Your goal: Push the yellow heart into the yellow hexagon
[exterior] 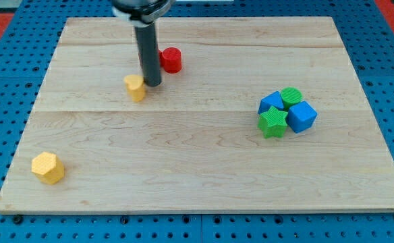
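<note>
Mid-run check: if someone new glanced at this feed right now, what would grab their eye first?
First, the dark rod coming down from the view's top, my tip planted just right of the yellow heart, with the red block close behind it. Next, the tight cluster at the view's right: two blue blocks, a green star and a round green block. The yellow hexagon sits alone at bottom left.
</note>
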